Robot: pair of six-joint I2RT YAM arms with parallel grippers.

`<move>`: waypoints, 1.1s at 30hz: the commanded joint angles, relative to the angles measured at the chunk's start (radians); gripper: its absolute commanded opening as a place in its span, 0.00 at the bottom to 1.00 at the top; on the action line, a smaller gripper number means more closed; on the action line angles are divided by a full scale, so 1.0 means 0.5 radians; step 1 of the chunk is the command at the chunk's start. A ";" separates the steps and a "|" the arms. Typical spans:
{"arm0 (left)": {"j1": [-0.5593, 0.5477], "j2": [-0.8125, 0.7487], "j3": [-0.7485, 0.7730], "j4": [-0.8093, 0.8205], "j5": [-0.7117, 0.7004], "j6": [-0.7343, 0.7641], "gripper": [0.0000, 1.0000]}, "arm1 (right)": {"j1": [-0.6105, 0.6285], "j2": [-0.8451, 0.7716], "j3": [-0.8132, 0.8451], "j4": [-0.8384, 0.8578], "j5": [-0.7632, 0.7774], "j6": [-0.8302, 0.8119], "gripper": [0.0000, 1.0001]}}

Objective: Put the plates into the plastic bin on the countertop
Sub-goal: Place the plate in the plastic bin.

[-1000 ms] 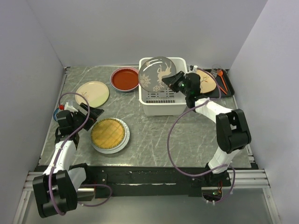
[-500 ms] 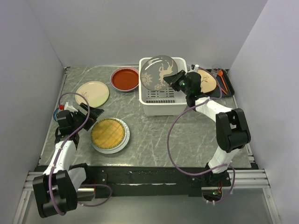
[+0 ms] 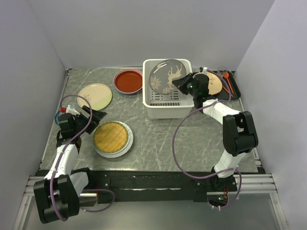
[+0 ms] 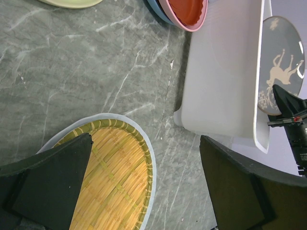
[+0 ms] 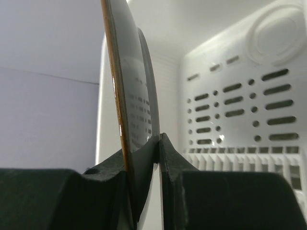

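Top view: dark plate (image 3: 167, 75) is held tilted on edge over the far half of the plastic bin (image 3: 165, 112), pinched at its right rim by the right gripper (image 3: 179, 83). Red plate (image 3: 128, 80), cream plate (image 3: 94, 95) and yellow lattice plate (image 3: 112, 137) are seen flat on the countertop (image 3: 192, 139), left of the bin. Left gripper (image 3: 94, 117) is poised beside the lattice plate

Left wrist: jaws are spread wide above the lattice plate's right edge, nothing held

Right wrist: jaws are pressed onto the dark plate's rim, seen edge-on; the slotted bin floor is seen behind. Contact with the floor cannot be told
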 commanded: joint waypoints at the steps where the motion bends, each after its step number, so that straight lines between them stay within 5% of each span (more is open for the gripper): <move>1: 0.003 -0.011 -0.003 0.070 0.030 0.060 0.99 | -0.003 -0.094 0.208 0.160 0.027 -0.046 0.00; 17: 0.000 -0.014 0.006 0.036 0.017 0.081 0.99 | 0.141 0.268 0.692 -0.389 0.060 -0.316 0.00; 33: 0.000 0.020 -0.027 0.116 0.063 0.051 0.99 | 0.162 0.283 0.606 -0.582 0.017 -0.420 0.00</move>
